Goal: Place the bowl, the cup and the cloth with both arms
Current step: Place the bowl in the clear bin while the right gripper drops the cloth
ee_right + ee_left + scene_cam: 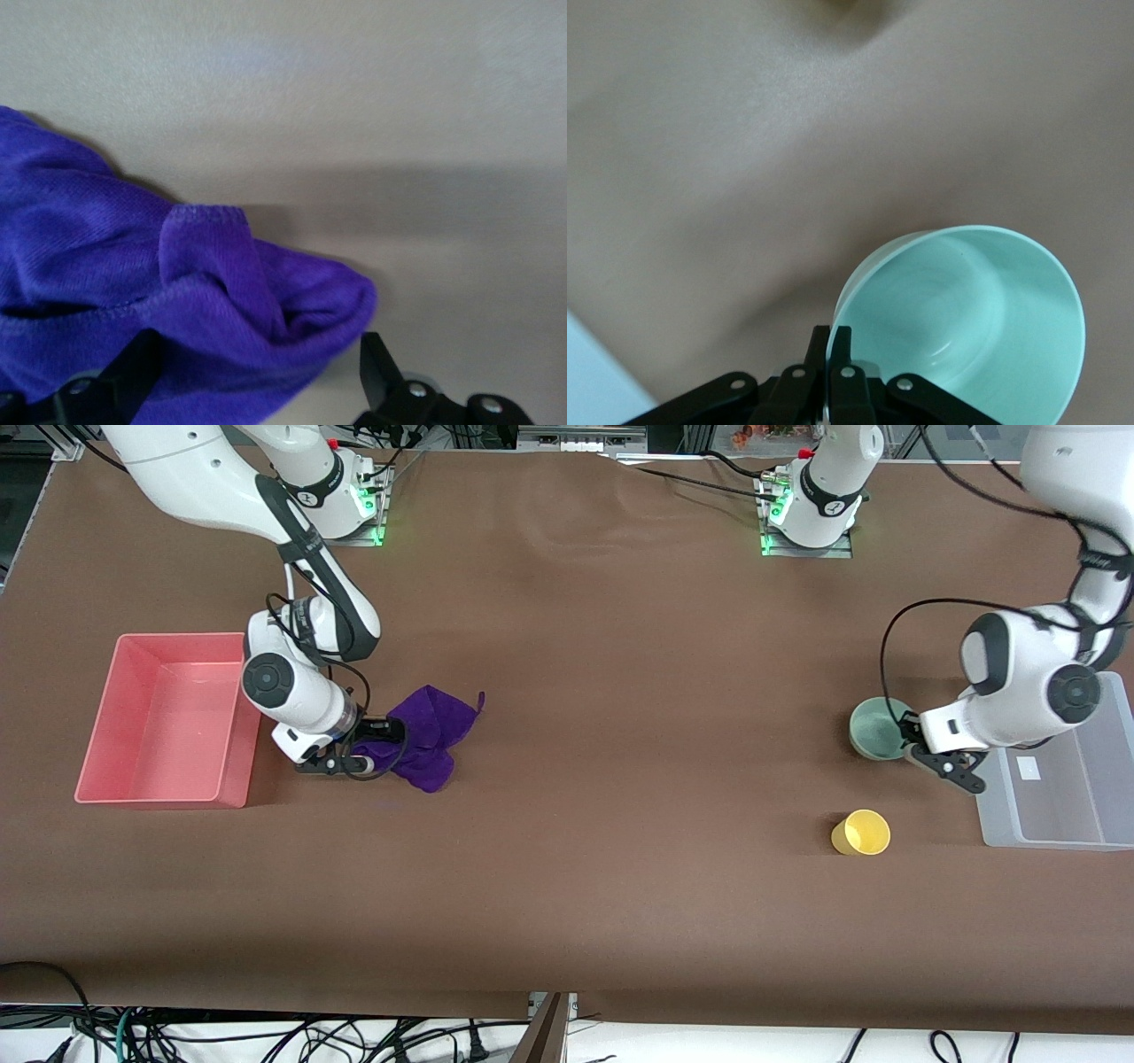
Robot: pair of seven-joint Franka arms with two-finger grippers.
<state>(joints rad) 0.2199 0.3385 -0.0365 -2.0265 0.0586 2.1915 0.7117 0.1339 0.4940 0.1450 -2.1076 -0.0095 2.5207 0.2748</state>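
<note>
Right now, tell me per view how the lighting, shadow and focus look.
Front view: even light, sharp; the cup casts a faint shadow. Left wrist view: the bowl is crisp, with a soft shadow beside it on the table. Right wrist view: the cloth is sharp, under a broad shadow band.

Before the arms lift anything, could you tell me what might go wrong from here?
The left gripper pinches only the bowl rim, so the bowl could tilt or slip on lifting. The right gripper is open around a bunched fold of the cloth; it may catch only an edge, letting the cloth drag or drop short of the pink bin.
</note>
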